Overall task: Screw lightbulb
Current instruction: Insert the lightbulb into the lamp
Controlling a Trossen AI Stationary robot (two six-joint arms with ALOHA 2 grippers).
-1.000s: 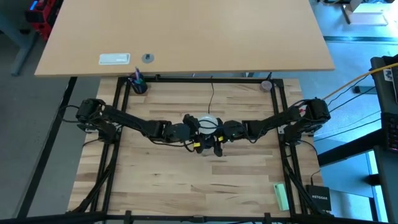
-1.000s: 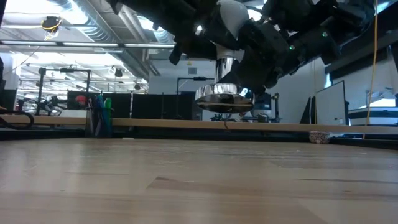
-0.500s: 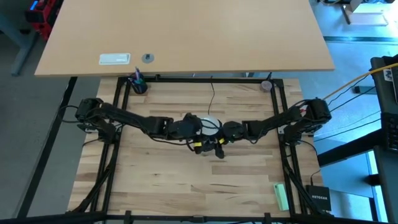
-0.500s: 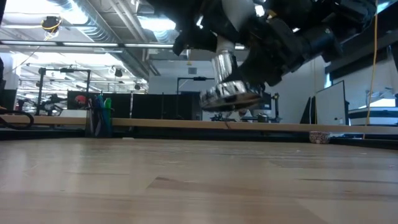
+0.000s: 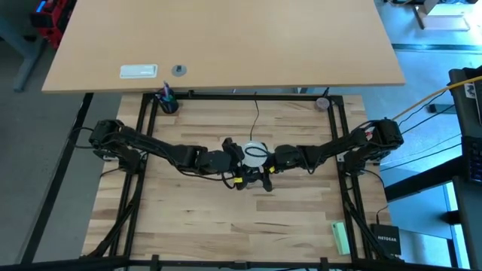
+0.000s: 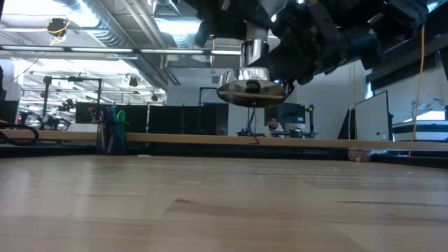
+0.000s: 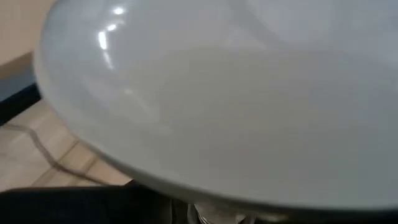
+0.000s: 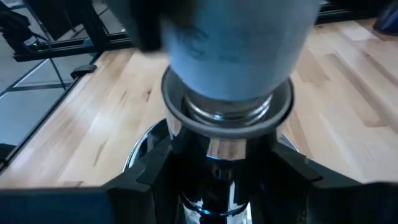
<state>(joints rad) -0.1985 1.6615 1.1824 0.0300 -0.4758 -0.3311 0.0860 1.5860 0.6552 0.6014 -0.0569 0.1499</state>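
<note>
Found the lightbulb [image 5: 256, 150] aloft over the middle of the table [image 5: 226, 226], base already seated in the collar of the silver socket [image 6: 253, 89]. Saw the right end effector [image 5: 269, 159] partly closed, clamped on the socket's chrome neck. Judged the left end effector [image 5: 237, 156] to be partly closed on the bulb's dome.

For a clean screw-in, best to have kept bulb and socket on one axis, turned the bulb gently while the socket was held rigid, and stopped at the first firm resistance. Needed a light pinch on the glass, no side load, and slack left in the thin black cord [image 5: 257, 113].

Could not make out the left fingers: mostly white dome in the left wrist view. Could not tell how many threads were engaged, since the collar hid them. Lost the dome behind the dark arms in the low view.
</note>
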